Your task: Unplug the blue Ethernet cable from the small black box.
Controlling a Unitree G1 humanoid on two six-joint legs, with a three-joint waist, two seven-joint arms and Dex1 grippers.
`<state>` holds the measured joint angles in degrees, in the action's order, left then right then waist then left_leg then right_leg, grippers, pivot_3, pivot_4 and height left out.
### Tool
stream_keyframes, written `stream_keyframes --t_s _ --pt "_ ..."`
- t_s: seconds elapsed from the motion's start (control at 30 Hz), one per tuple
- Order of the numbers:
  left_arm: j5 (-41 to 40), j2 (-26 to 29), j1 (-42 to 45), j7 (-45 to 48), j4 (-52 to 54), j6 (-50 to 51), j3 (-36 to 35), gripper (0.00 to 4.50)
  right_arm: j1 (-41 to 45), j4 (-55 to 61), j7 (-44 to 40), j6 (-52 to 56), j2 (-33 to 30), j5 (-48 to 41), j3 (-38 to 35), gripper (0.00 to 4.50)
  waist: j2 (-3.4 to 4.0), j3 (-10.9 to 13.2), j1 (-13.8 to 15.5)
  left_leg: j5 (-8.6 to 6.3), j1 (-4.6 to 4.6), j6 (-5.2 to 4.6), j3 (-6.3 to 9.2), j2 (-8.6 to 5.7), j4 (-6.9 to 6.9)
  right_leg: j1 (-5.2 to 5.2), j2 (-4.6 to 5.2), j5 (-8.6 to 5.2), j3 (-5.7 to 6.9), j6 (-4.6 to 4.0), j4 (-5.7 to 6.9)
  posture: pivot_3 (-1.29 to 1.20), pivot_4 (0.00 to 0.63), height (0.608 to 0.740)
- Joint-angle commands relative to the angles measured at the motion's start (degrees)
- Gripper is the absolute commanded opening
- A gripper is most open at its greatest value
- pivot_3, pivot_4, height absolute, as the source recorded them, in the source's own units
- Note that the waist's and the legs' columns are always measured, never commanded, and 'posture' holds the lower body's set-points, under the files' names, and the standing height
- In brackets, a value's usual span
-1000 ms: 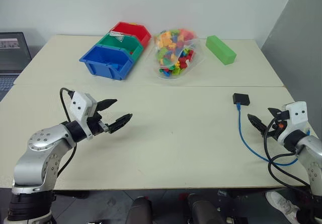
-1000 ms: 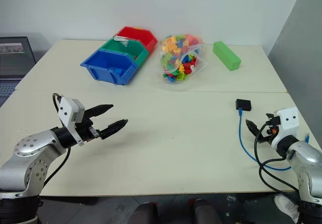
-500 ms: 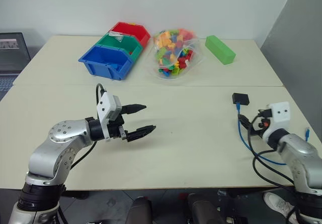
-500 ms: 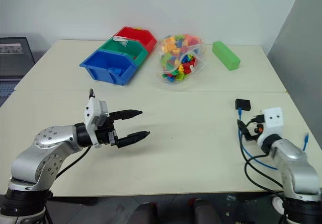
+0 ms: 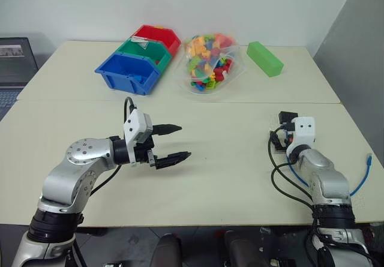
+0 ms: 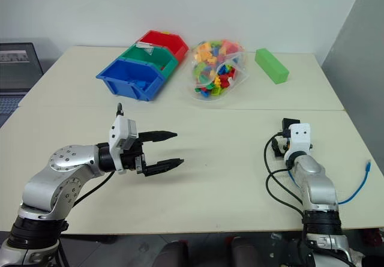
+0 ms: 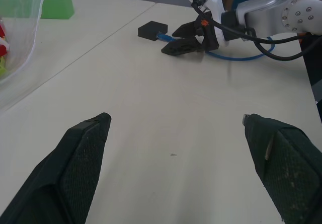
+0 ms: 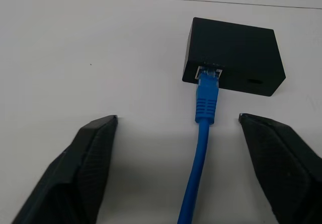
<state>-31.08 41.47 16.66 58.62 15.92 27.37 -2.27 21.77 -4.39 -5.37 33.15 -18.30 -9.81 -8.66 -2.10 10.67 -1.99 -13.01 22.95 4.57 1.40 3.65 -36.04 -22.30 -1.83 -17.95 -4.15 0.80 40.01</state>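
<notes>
Right gripper (image 8: 173, 176) spread wide, straddling blue Ethernet cable (image 8: 202, 148), still plugged into small black box (image 8: 234, 55) near tabletop's right edge: lined up for plug. Left gripper (image 5: 173, 142) spread, empty, mid-tabletop: probably to brace box.

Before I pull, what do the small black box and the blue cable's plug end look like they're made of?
Small flat black box: looks like matte moulded plastic, with an even, dull surface and crisp edges. Thin blue Ethernet cable: smooth, rubbery-looking jacket, ending in a ribbed boot of the same blue, probably soft plastic.
</notes>
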Motion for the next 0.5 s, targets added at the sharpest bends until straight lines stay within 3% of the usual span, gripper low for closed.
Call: stream_keyframes --t_s 0.03,0.43,0.5 --pt "1.2 0.5 -0.3 -0.3 0.2 -1.4 -0.7 4.50 1.6 -0.4 0.3 -0.6 0.0 0.4 -1.0 2.92 0.00 0.0 0.0 0.00 0.00 0.00 0.00 0.00 0.00 0.00 0.00 0.00 0.00 0.00 0.00 0.00 0.150 0.740" --pt "-0.2 -1.1 -0.3 -1.2 -1.7 -1.0 -2.1 4.50 1.1 -0.6 -1.3 -1.3 -1.0 2.7 1.1 0.17 0.00 0.0 0.0 0.00 0.00 0.00 0.00 0.00 0.00 0.00 0.00 0.00 0.00 0.00 0.00 0.00 0.150 0.740" --pt "-0.8 -1.4 -0.1 -1.5 -2.2 -0.5 -2.5 4.50 0.6 0.5 -2.7 -2.3 -1.9 3.7 2.4 0.01 0.00 0.0 0.0 0.00 0.00 0.00 0.00 0.00 0.00 0.00 0.00 0.00 0.00 0.00 0.00 0.00 0.150 0.740"
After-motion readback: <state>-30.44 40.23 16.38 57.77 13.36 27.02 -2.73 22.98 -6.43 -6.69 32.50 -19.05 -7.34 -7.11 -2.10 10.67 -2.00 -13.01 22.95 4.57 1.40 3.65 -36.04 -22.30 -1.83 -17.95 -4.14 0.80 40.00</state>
